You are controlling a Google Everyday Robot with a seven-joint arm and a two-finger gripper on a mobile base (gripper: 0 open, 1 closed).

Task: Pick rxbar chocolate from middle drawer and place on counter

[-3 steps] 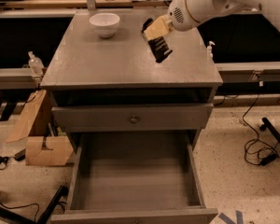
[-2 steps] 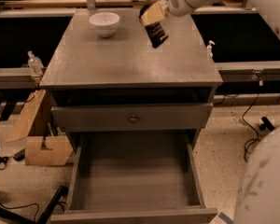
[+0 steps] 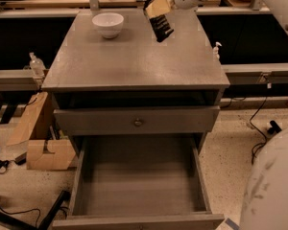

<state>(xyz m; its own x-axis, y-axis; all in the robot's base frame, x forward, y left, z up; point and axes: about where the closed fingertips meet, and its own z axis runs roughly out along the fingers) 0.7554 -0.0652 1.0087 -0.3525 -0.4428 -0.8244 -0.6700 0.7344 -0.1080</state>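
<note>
While the gripper (image 3: 157, 13) is opening its tan pads at the top end of the snack bar (image 3: 162, 29), the flat black wrapper is hanging tilted over the rear part of the counter (image 3: 134, 63), just right of the bowl (image 3: 108, 24). That counter is showing a smooth grey, squarish top with a faint sheen, and the round white bowl is sitting on it near the back edge. Below, the middle drawer (image 3: 139, 181) is standing pulled out, its deep grey wooden box showing a bare flat floor and low side walls, while the drawer front (image 3: 110, 123) above it is staying closed with its small round knob (image 3: 138, 122). Compared with a second ago, the bar is sitting higher and farther back, and the robot's white body (image 3: 273, 186) is now filling the lower right corner. A cardboard box (image 3: 48, 155) is lying on the speckled floor to the left, and cables (image 3: 259, 128) are trailing on the right; nothing is standing between bar and counter.
</note>
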